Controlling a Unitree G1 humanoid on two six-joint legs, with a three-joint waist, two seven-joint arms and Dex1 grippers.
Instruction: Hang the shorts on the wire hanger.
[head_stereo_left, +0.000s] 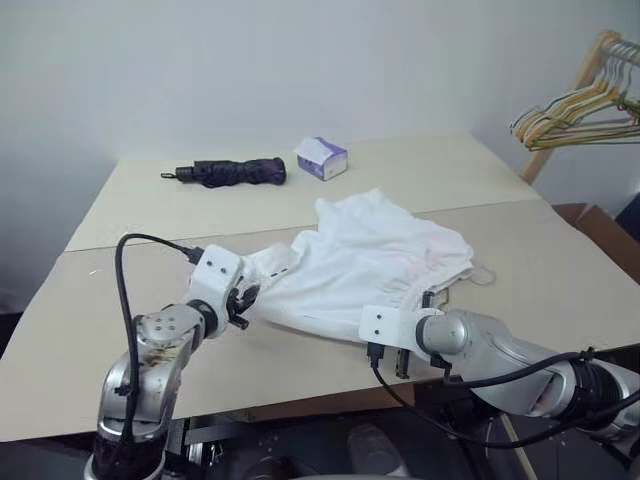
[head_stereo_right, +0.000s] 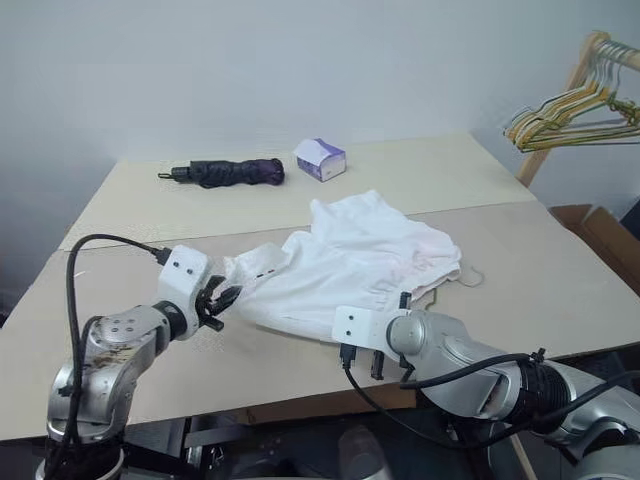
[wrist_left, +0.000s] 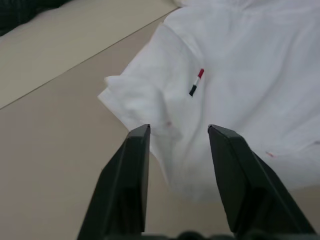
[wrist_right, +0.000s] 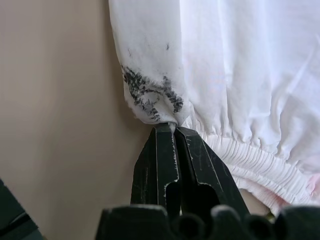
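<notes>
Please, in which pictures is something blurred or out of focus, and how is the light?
Left wrist view: the shorts look soft, the left hand sharper. Right wrist view: right hand and waistband sharp. Head views: even, soft light; weak shadows on the table.

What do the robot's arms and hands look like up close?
Both arms are rounded silver metal segments with black joints. The left arm looks scuffed with brownish marks near the wrist, and the right arm is cleaner. Each wrist carries a white block with small dark screws, and a black cable loops out from it. Each hand ends in two flat black fingers, wedge-shaped and lightly scratched.
</notes>
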